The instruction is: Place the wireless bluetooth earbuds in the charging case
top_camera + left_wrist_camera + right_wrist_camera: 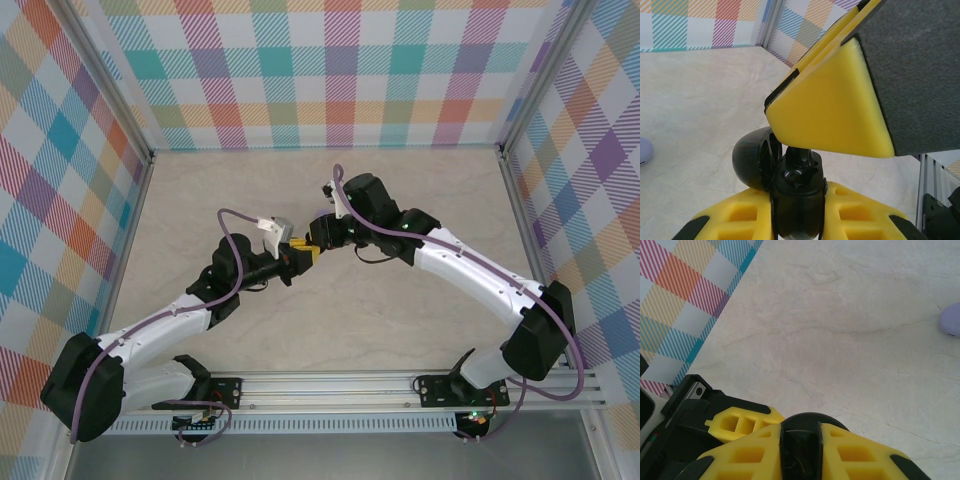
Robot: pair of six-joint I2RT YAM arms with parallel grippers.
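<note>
Left jaws clamp black charging case (796, 200); right jaws just beside, grip unclear.

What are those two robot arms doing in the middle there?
Both arms reach to the middle of the table, nose to nose. The left gripper pinches a shiny black piece, likely the charging case. The right gripper sits right up against it. Something dark shows between its fingers too, but I can't tell what. A lavender thing lies off to the side on the table.
</note>
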